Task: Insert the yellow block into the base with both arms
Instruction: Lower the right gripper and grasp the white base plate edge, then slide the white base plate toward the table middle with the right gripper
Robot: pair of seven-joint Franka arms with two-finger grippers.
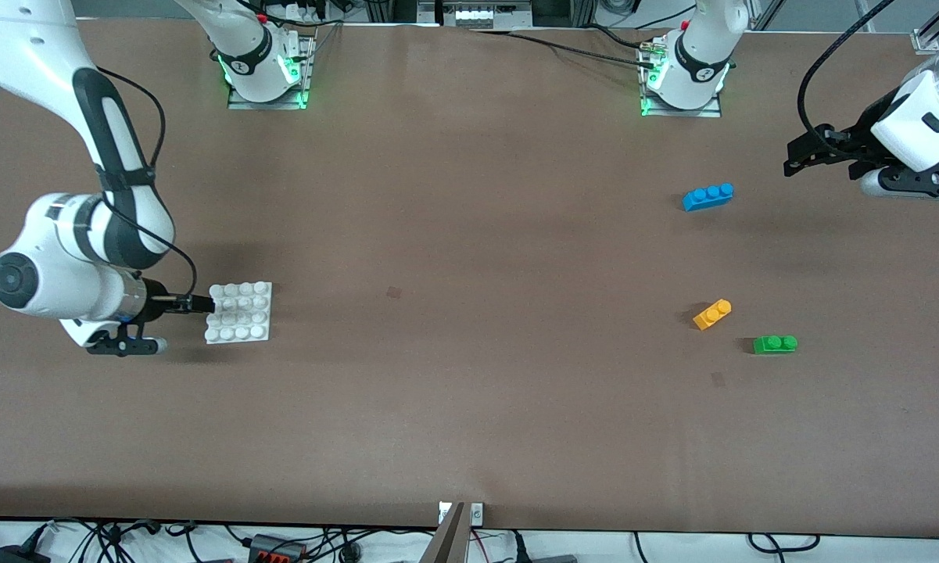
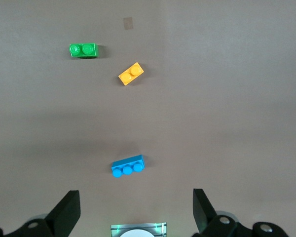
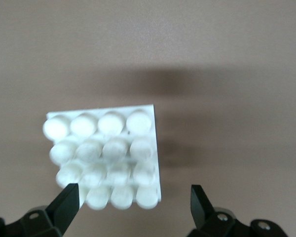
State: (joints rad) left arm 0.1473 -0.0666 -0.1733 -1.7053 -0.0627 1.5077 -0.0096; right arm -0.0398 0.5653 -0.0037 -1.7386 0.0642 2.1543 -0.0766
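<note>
The base [image 1: 239, 313] lies flat on the brown table [image 1: 469, 407] toward the right arm's end, studs up. The right gripper [image 3: 133, 207] hangs low at the plate's edge, on the side toward that end of the table, its jaws spread wide and holding nothing — one finger [image 3: 66, 202] sits over the plate's corner studs, the other over bare table beside it.

The yellow block [image 1: 712, 314] rests toward the left arm's end, well apart from the base, turned at a slant. A green brick [image 1: 775, 344] lies near it, slightly nearer the front camera and closer to the table's end; the two are apart. A blue brick [image 1: 707, 196] sits farther from the camera, well clear of both.

The left gripper [image 2: 135, 212] is up in the air near the table's end, roughly over the ground beside the blue brick, jaws wide and empty.

Between base and bricks runs a broad bare stretch of table — open room on all sides of the yellow block except toward the green brick.
</note>
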